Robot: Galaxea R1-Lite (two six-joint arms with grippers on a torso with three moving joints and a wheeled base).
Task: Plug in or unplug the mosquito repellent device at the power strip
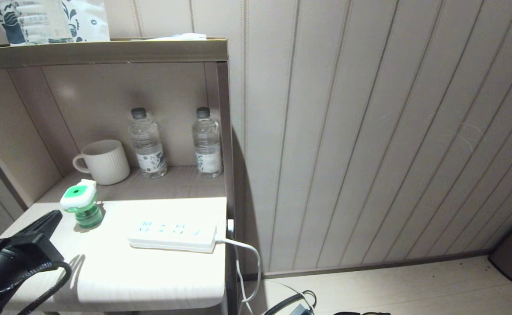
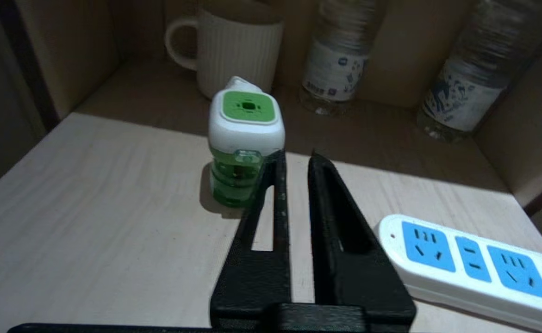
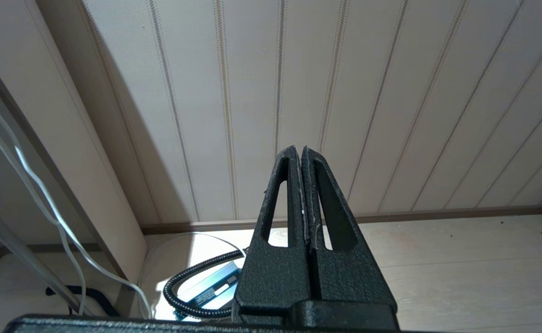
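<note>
The small mosquito repellent device, a translucent green round bottle under a white-and-green cap, stands upright on the pale wooden worktop, unplugged. The flat white power strip with bluish sockets lies at its 4 o'clock in the head view, apart from it, its white cord dropping over the worktop's edge.

At the device's 8 o'clock the black left tool reaches in low and nearly level, tips pointing at the bottle and just short of it. Its fingers stand narrowly apart, holding nothing.

The left wrist view shows that slim gap, with one fingertip just beside the green bottle; whether it touches cannot be told. It also shows the strip's blue socket faces. Behind stand a ribbed cream mug and two clear water bottles.

Only the right wrist view shows the right tool, fingers pressed together and empty, held nearly level well above the floor before a panelled wall.
</note>
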